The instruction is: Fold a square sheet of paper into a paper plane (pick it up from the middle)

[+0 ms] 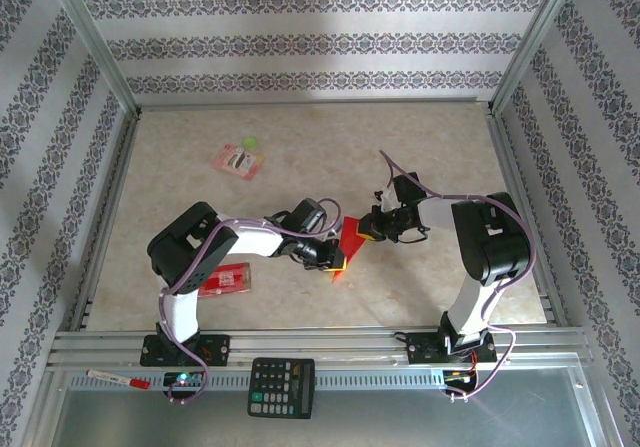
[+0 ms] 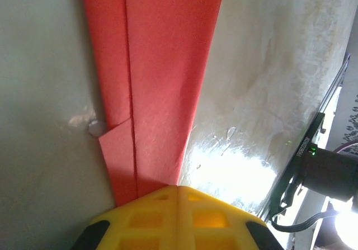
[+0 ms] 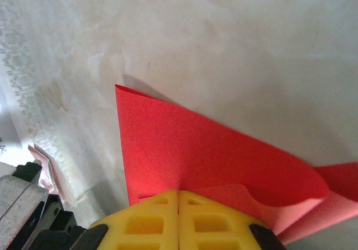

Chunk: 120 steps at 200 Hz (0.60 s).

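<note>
While the left end effector and right end effector clamp the red paper between them, folds likely cannot shift. Creasing needs that.

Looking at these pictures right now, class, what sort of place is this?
Probably a robot test booth, not a home: a left arm and a right arm bolted to a rail at the table edge, a metal frame around it, and patterned panels as walls.
</note>
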Each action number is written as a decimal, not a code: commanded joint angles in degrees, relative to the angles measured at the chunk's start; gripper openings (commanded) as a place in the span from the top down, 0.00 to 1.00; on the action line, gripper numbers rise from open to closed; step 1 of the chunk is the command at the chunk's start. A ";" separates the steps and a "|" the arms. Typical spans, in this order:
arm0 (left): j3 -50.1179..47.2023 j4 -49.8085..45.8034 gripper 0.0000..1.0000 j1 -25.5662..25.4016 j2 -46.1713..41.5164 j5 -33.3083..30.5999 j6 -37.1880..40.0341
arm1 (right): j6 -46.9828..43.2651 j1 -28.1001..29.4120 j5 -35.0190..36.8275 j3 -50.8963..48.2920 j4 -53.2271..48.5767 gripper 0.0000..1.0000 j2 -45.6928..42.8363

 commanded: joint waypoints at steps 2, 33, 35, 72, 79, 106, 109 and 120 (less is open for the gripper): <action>-3.22 -10.45 1.00 -2.03 -0.30 0.40 2.45 | -1.96 -0.71 11.13 -0.78 -3.76 0.94 3.61; -4.96 -11.81 1.00 -2.51 -1.97 -0.07 2.87 | -1.95 -0.67 11.07 -0.76 -3.88 0.94 3.67; -5.10 -11.73 1.00 -2.60 -2.11 -0.06 2.88 | -1.92 -0.62 11.06 -0.76 -3.93 0.94 3.67; -7.03 -10.88 1.00 -4.28 -2.48 0.39 1.54 | -2.04 -0.51 11.08 -0.44 -4.13 0.94 3.96; -7.41 -10.93 1.00 -4.33 -2.68 0.39 1.31 | -2.01 -0.59 11.07 -0.47 -4.11 0.94 3.94; -8.65 -12.59 1.00 -4.42 -4.55 -0.76 1.82 | -2.18 -0.59 11.15 -0.42 -4.24 0.95 3.96; -8.88 -12.55 1.00 -4.46 -4.73 -0.76 1.77 | -2.18 -0.60 11.15 -0.45 -4.28 0.95 3.92; -9.56 -12.27 1.00 -4.57 -5.29 -0.68 1.35 | -2.19 -0.51 11.15 -0.41 -4.27 0.95 4.03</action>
